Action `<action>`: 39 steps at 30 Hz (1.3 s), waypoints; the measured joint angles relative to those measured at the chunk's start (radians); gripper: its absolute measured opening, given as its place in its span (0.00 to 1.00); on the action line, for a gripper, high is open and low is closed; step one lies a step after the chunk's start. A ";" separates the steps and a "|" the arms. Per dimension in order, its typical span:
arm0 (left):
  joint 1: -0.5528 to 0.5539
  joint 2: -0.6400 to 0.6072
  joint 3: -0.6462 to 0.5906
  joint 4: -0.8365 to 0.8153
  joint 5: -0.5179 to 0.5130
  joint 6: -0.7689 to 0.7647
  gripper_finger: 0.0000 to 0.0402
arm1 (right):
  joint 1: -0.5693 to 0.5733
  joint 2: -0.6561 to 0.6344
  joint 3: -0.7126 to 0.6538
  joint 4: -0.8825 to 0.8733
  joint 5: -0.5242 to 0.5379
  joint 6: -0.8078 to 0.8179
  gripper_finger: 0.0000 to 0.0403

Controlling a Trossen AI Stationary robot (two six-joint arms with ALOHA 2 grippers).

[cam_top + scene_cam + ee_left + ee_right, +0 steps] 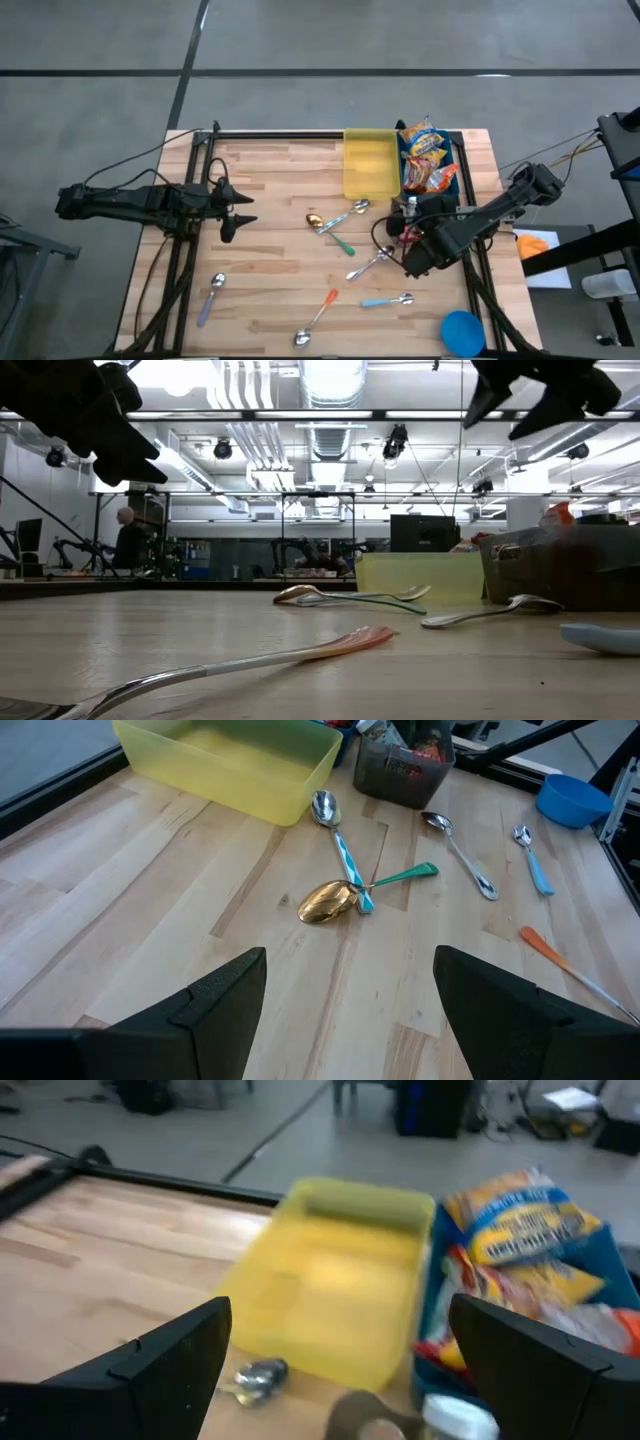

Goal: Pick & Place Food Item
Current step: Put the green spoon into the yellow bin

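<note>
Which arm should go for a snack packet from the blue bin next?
Right. The right gripper hangs open near the blue bin of snack packets and the yellow tray. The left gripper waits open at the table's far left.

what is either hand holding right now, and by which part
Nothing is held. The left hand is open above bare wood, and the right hand is open, facing the yellow bin and snack packets.

Crinkly yellow-and-orange snack packets (425, 155) lie heaped in the blue bin (452, 185), just beside the empty yellow bin (369, 165).
</note>
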 joint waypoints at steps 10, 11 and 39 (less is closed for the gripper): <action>0.000 0.000 0.000 0.000 0.000 0.000 0.72 | 0.000 -0.088 -0.024 0.436 0.032 -0.505 0.93; 0.000 0.000 0.000 0.000 0.000 0.000 0.72 | 0.000 -0.100 -0.043 0.508 0.031 -0.571 0.93; 0.000 0.000 0.000 0.000 0.000 0.000 0.72 | -0.350 -0.318 -0.440 1.613 -0.672 -1.574 0.93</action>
